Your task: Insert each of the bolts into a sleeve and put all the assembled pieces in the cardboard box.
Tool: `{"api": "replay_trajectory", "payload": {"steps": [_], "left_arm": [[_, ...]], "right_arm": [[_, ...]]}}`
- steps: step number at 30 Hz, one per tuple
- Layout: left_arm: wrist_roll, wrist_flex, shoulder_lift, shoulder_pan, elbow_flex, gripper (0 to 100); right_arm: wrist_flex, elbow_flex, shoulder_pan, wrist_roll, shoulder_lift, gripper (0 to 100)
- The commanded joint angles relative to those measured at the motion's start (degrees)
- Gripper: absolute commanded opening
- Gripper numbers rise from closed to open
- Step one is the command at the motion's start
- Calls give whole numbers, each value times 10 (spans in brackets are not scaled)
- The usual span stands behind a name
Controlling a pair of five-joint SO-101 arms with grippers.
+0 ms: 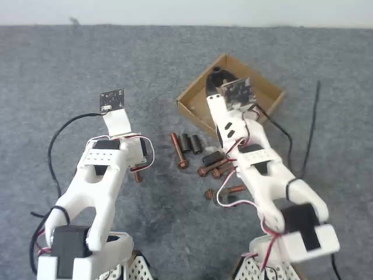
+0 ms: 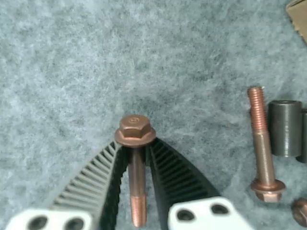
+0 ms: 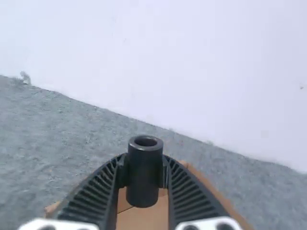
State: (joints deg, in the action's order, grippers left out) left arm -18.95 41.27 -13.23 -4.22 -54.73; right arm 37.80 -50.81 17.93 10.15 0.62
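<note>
My left gripper (image 2: 135, 147) is shut on a copper bolt (image 2: 136, 172), gripping its shank just below the hex head; in the high view that bolt (image 1: 138, 172) pokes out beside the left arm, low over the carpet. Over the cardboard box (image 1: 269, 88), my right gripper (image 3: 144, 160) is shut on a black sleeve (image 3: 144, 172), held upright with its bore facing up. The box's floor (image 3: 144, 216) lies right under the sleeve. In the high view the right gripper (image 1: 214, 81) hangs over the box's far corner.
Loose parts lie on the grey carpet between the arms: a bolt (image 1: 178, 150) beside two black sleeves (image 1: 191, 143), another sleeve (image 1: 213, 157), more bolts (image 1: 211, 170) and one (image 1: 224, 191) near the right arm. The left wrist view shows a lying bolt (image 2: 262, 143) and sleeve (image 2: 286, 128).
</note>
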Motion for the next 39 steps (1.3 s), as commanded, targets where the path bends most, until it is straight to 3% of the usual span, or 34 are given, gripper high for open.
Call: {"api": "replay_trajectory", "payload": {"steps": [1, 7, 12, 16, 23, 31, 35, 39], "left_arm": [[4, -11, -32, -1, 6, 10], [4, -11, -32, -1, 6, 10], [4, -18, -32, 0, 6, 10], [4, -25, -32, 0, 3, 10], [4, -25, -32, 0, 3, 10], [4, -24, -33, 0, 2, 10], [4, -24, -33, 0, 2, 10], [4, -24, -33, 0, 2, 10]], "right_arm": [[72, 6, 0, 27, 32, 6], [152, -12, 4, 25, 95, 6], [282, -99, 24, 24, 101, 6], [366, -178, 46, -33, 102, 6], [417, -267, 59, -74, 98, 6], [522, -379, 138, -142, 98, 6], [579, -436, 179, -143, 98, 6], [571, -439, 179, -142, 99, 6]]}}
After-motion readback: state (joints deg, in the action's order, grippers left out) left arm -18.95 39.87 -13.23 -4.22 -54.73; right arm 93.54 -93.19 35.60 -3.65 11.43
